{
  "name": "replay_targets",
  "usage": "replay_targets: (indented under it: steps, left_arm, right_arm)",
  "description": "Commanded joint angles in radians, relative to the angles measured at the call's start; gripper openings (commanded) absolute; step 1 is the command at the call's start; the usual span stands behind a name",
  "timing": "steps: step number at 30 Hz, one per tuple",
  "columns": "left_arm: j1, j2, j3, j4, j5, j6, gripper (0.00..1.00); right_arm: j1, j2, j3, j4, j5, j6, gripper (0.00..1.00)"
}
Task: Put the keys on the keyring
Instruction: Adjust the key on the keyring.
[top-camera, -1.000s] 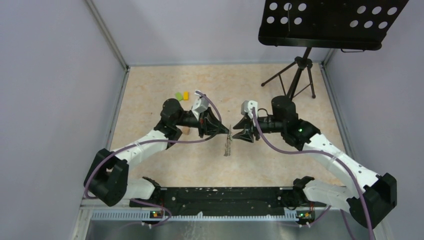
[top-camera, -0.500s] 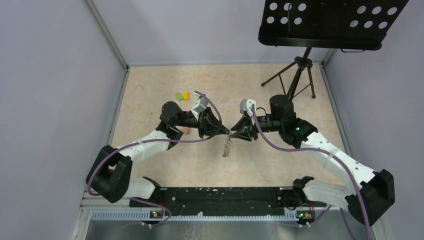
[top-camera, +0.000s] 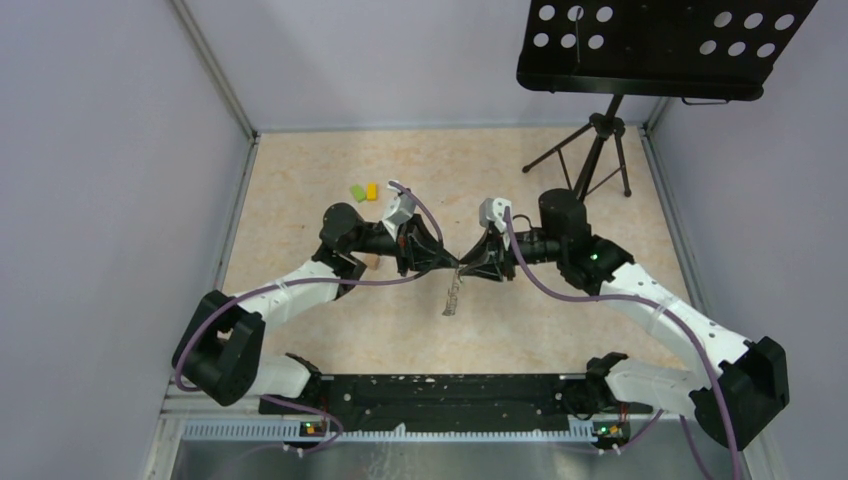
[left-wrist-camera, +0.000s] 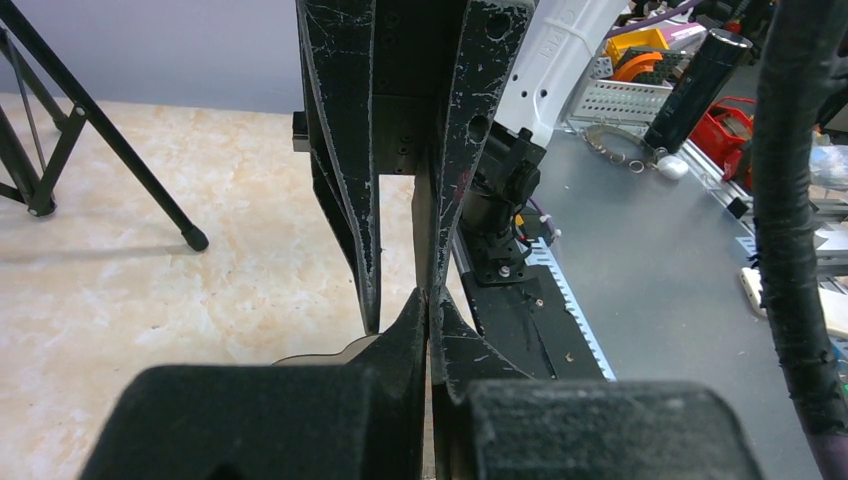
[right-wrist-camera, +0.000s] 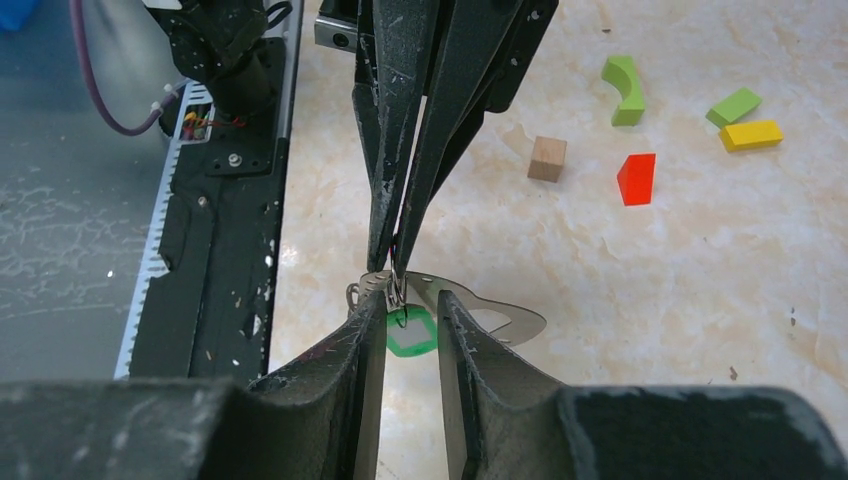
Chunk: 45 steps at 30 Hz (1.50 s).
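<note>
Beige tabletop (top-camera: 300, 180) is showing below. At centre, left end effector (right-wrist-camera: 393, 265) is pinching the stiff keyring (right-wrist-camera: 520, 318); right end effector (right-wrist-camera: 410, 300), parted, is flanking the light, slippery keys (top-camera: 453, 297), probably best gripped flatwise.

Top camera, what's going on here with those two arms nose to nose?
The two arms meet tip to tip over the table. The left end effector is shut on the top of a key bunch, which hangs below it. The right end effector faces it, its fingers apart on either side of the bunch's green tag. They do not grip the tag.
</note>
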Motion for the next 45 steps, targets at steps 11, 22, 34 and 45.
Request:
replay_targets:
  steps: [11,22,34,45]
  left_arm:
    - [0.004,0.002,-0.009,0.045,-0.021,0.017,0.00]
    - [0.006,-0.001,-0.016,0.048,-0.024,0.018,0.00]
    - [0.016,-0.002,-0.031,0.040,-0.022,0.047,0.00]
    - [0.017,-0.036,0.022,-0.182,-0.014,0.312,0.09]
  right_arm:
    - [0.000,0.014,0.013,0.061,-0.045,0.014,0.17]
    - [0.003,0.014,0.020,0.052,-0.039,0.012,0.00]
    - [0.003,-0.009,0.073,-0.056,0.030,-0.064,0.00]
    - [0.063,0.087,0.212,-0.315,0.166,-0.204,0.00]
